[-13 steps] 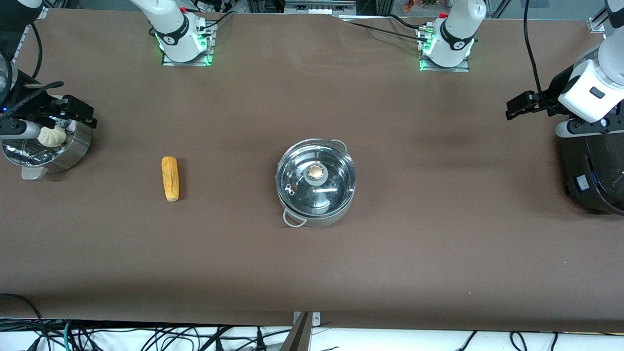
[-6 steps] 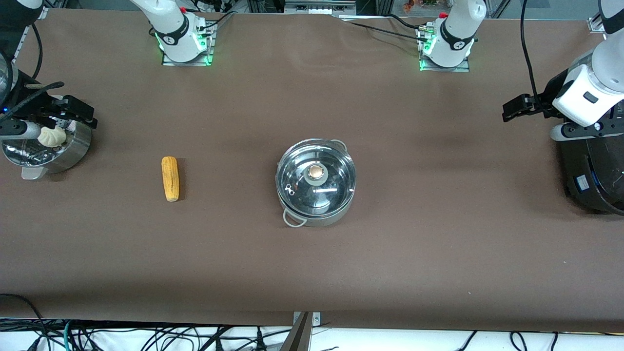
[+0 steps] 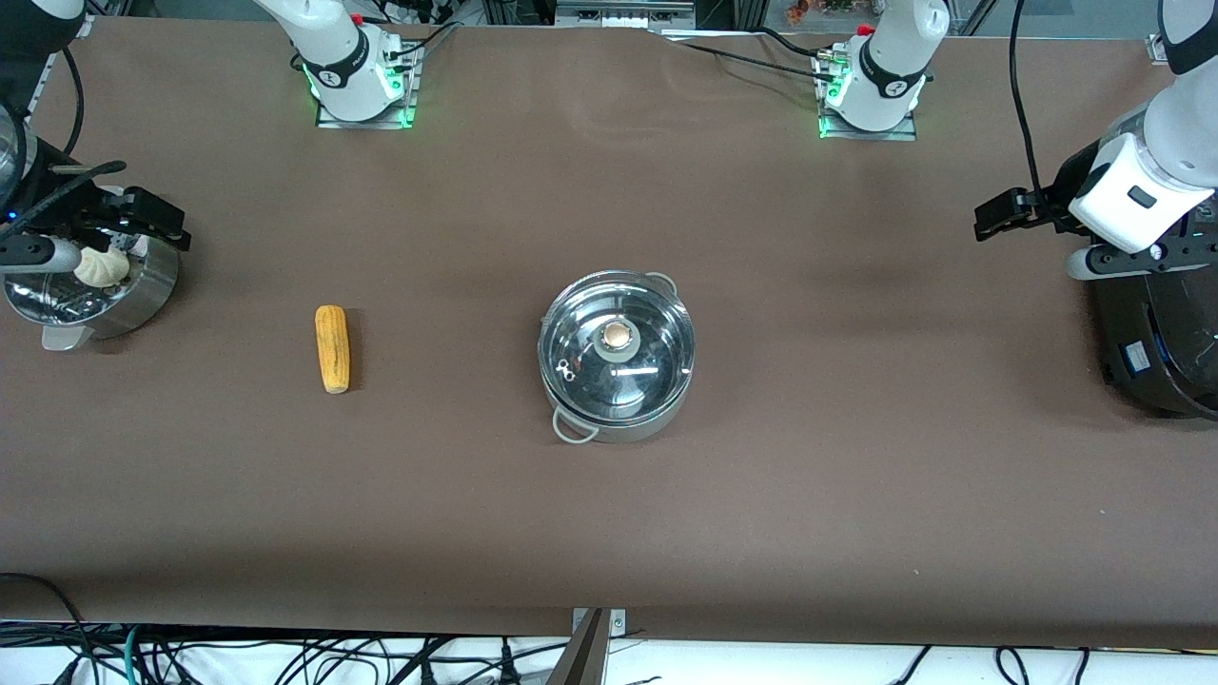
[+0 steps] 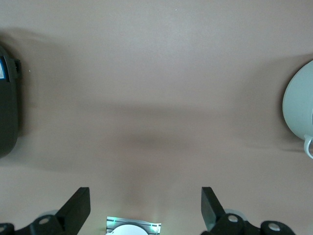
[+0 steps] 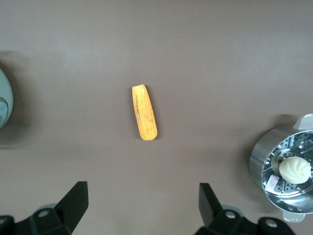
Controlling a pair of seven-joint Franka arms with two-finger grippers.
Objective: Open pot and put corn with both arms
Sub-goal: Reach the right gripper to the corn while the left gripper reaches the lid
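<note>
Lidded pot [image 3: 617, 356] mid-frame on worktop [image 3: 609, 495], corn [image 3: 332, 348] centre-left. Left gripper [image 3: 990, 217], wide, upper right over bare worktop; right gripper [image 5: 142, 208], wide, over steamer [image 3: 90, 290]. Best to centre on knob [image 3: 618, 334], lift lid straight.

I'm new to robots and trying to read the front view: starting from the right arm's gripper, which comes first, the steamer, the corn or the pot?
1. The steamer: directly under the right gripper, at the right arm's end of the table.
2. The corn: between steamer and pot.
3. The pot: mid-table, lid on.
</note>
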